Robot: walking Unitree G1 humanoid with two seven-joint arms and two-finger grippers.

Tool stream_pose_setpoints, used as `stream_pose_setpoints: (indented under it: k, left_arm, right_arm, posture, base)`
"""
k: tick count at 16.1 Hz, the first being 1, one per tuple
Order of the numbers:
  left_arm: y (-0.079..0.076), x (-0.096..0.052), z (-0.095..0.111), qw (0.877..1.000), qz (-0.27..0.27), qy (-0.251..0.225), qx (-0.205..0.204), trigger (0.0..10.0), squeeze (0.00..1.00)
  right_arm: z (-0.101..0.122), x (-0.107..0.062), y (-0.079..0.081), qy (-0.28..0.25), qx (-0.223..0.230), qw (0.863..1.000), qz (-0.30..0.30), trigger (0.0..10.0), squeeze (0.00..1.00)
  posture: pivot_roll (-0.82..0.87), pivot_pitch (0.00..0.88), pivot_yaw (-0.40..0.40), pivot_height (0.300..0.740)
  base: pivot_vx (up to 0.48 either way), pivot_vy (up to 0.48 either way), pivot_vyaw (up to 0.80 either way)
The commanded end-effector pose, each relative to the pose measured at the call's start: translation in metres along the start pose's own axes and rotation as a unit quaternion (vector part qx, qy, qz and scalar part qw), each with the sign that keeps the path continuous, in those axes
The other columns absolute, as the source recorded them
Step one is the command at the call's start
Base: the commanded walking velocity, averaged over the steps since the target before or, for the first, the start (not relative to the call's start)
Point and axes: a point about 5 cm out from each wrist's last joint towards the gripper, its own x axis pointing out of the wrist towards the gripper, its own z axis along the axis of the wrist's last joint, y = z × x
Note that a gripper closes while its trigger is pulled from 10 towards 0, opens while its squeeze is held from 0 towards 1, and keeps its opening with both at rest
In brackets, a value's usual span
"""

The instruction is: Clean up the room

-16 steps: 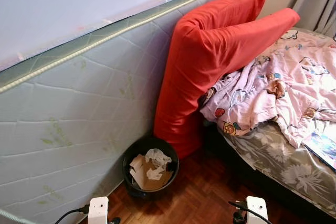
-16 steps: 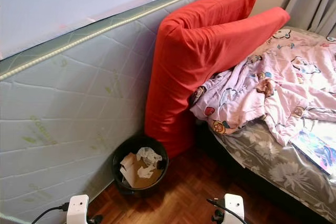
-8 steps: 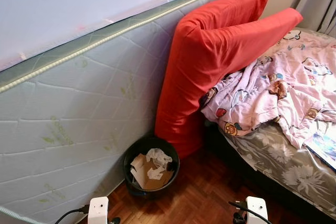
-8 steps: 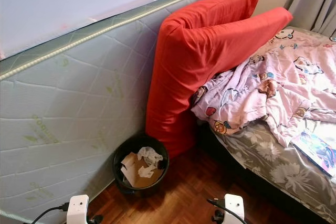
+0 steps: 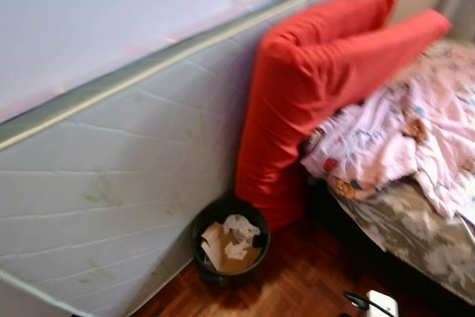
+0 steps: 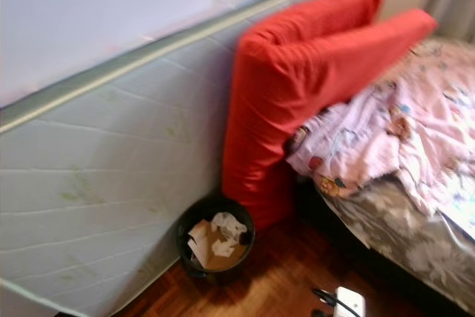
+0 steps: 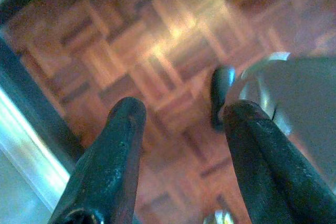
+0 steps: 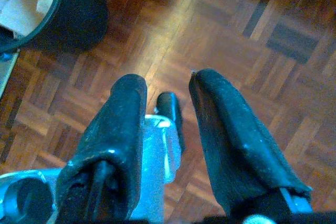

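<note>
A black waste bin (image 5: 223,206) stands on the parquet floor, holding crumpled paper (image 5: 237,229) and brown card. It sits against a leaning mattress (image 5: 111,183) and at the foot of one folded red cushion (image 5: 297,109). A crumpled pink printed quilt (image 5: 401,139) lies on the bed. My left gripper (image 7: 184,111) hangs open above the floor with nothing in it. My right gripper (image 8: 169,82) is also open and empty, low over the parquet, with the bin (image 8: 68,14) a short way ahead of it.
The bed with a grey flowered sheet (image 5: 419,239) fills the right side. The mattress stands on edge along the white wall (image 5: 111,20). Parquet floor (image 5: 297,280) lies between bin and bed. The white wrist part of my right arm (image 5: 382,304) shows at the bottom edge.
The whole picture has slid to the right and gone blurred, so the camera has turned left. The bin, cushion and quilt keep their places relative to one another.
</note>
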Motion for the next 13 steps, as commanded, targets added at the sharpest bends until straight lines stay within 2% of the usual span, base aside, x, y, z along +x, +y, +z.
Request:
stream_pose_setpoints:
  k: [1, 6, 9, 12, 13]
  left_arm:
    - [0.013, -0.005, -0.008, 1.0, 0.018, 0.011, -0.002, 10.0, 0.0]
    - [0.014, -0.006, -0.003, 0.999, 0.016, -0.029, -0.031, 10.0, 0.0]
    - [0.012, -0.007, 0.005, 0.995, 0.007, -0.077, -0.063, 10.0, 0.0]
    - [0.009, -0.006, 0.007, 0.996, -0.012, -0.076, -0.035, 10.0, 0.0]
    - [0.007, -0.005, 0.006, 0.998, -0.024, -0.058, 0.015, 10.0, 0.0]
  right_arm:
    - [-0.005, -0.004, -0.013, 0.006, 0.006, 1.0, -0.017, 10.0, 0.0]
    - [-0.003, -0.004, -0.012, 0.003, 0.017, 1.0, -0.009, 10.0, 0.0]
    - [-0.002, -0.003, -0.012, 0.004, 0.008, 1.0, -0.003, 10.0, 0.0]
    - [0.0, -0.004, -0.013, 0.001, 0.009, 1.0, 0.0, 10.0, 0.0]
    - [0.0, -0.004, -0.012, -0.001, 0.012, 1.0, 0.002, 10.0, 0.0]
  posture:
    - [0.05, 0.0, 0.035, 0.74]
    - [0.06, 0.0, 0.029, 0.74]
    - [0.08, 0.0, 0.009, 0.74]
    - [0.08, 0.0, 0.008, 0.74]
    - [0.07, 0.0, 0.01, 0.74]
  base:
    - [0.0, 0.0, 0.0]
    - [0.0, 0.0, 0.0]
    - [0.0, 0.0, 0.0]
    - [0.0, 0.0, 0.0]
    - [0.0, 0.0, 0.0]
